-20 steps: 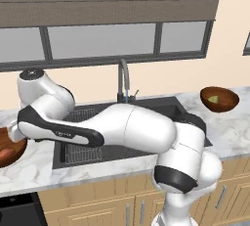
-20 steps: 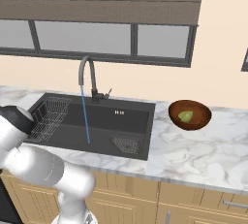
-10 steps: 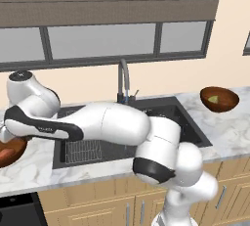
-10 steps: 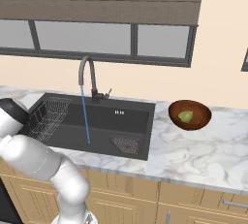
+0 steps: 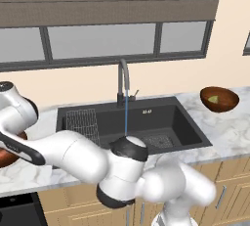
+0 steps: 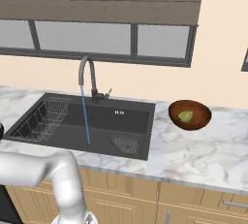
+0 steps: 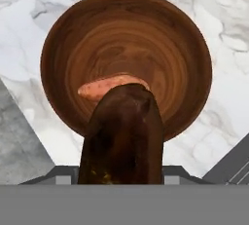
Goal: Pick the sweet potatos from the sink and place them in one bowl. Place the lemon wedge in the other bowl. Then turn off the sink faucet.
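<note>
In the hand view my gripper [image 7: 121, 176] is shut on the dark brown sweet potato [image 7: 124, 136], which hides the fingertips. Straight below it lies a round wooden bowl [image 7: 180, 39] on the marble, with the orange-red sweet potato [image 7: 104, 86] resting inside. The same bowl [image 5: 6, 155] peeks out at the far left of the counter, under my arm. The other bowl [image 5: 225, 103] [image 6: 201, 120] stands right of the sink [image 5: 161, 117] [image 6: 121, 121] and holds the lemon wedge [image 5: 213, 100] [image 6: 185, 116]. Water runs from the sink faucet [image 5: 123, 79] [image 6: 87, 72].
A wire rack [image 5: 83, 122] [image 6: 41, 119] sits in the left part of the basin and a square drain grate [image 5: 157, 141] [image 6: 126, 144] at its right front. My arm stretches low across the counter's front edge. A window and wall close off the back.
My arm has swung further left and lower along the counter front, with its elbow now in front of the sink. Water keeps running; the right bowl and wedge stay put.
</note>
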Motion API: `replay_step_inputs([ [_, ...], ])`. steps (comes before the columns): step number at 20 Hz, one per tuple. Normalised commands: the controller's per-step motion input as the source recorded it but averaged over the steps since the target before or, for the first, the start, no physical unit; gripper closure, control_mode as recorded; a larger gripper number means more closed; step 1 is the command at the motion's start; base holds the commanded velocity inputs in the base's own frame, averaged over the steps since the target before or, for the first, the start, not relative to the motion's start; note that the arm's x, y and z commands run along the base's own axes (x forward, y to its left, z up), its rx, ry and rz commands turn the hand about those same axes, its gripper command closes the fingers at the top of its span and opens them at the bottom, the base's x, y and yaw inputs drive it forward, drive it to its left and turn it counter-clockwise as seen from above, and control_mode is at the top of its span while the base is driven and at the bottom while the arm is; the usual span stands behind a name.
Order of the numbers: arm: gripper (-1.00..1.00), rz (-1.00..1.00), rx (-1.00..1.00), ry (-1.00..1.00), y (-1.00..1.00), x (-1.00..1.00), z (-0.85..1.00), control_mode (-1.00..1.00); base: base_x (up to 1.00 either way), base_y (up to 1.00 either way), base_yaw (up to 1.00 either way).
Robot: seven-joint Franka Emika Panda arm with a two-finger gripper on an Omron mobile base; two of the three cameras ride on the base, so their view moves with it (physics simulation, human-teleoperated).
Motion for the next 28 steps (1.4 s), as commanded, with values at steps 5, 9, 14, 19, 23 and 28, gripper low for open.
replay_step_inputs([
  [5,1.00,0.05,0.00,-0.05,0.16,0.18,-0.42,-1.00,0.00,0.00,0.00],
  [9,1.00,0.04,0.02,-0.03,0.00,0.04,-0.40,-1.00,0.00,0.00,0.00],
  [14,1.00,0.04,0.02,-0.03,0.00,0.07,-0.43,-1.00,0.00,0.00,0.00],
  [19,1.00,0.02,0.01,-0.05,0.00,0.28,-0.28,-1.00,0.00,0.00,0.00],
  [23,-1.00,0.02,0.00,-0.06,0.00,0.13,-0.14,-1.00,0.00,0.00,0.00],
  [28,-1.00,0.02,0.00,-0.04,0.00,0.06,-0.12,-1.00,0.00,0.00,0.00],
])
